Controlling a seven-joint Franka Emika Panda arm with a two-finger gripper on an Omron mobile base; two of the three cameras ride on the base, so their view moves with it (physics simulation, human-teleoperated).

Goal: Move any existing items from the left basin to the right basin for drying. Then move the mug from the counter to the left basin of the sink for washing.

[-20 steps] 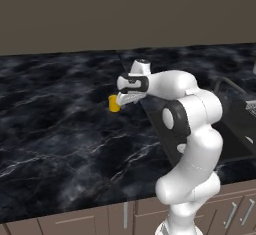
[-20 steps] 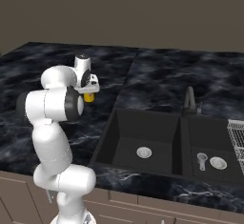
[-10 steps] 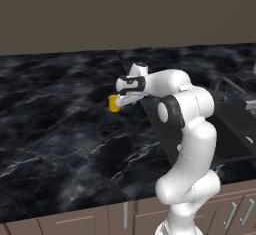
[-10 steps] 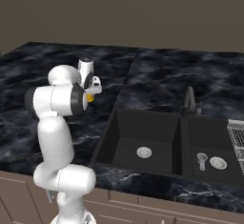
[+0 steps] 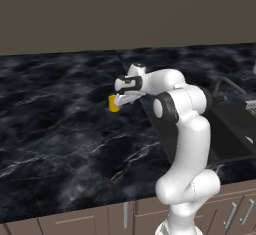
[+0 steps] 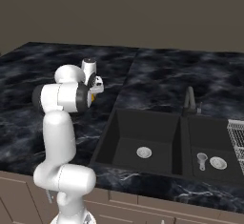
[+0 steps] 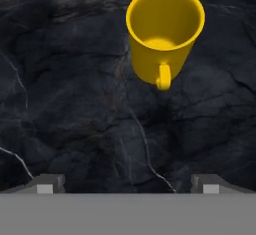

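The yellow mug (image 7: 165, 34) stands upright on the black marble counter (image 5: 60, 129), its handle turned toward the hand. My gripper (image 7: 127, 184) is open, and its fingertips (image 7: 47, 183) are spread wide and short of the mug, touching nothing. From the left base view the gripper (image 5: 120, 98) hangs just right of and above the mug (image 5: 114, 104). From the right, the arm hides most of the mug (image 6: 92, 96). The sink's left basin (image 6: 143, 132) is the wider one. The narrower right basin (image 6: 212, 139) holds a small silver cup (image 6: 202, 158) beside its drain.
A dark faucet (image 6: 189, 99) rises behind the wall that divides the basins. A wire dish rack (image 6: 237, 132) sits at the sink's right edge. The counter stretches far to the left of the mug.
The hand has sunk slightly toward the mug and the elbow has swung left. The mug has stayed in place.
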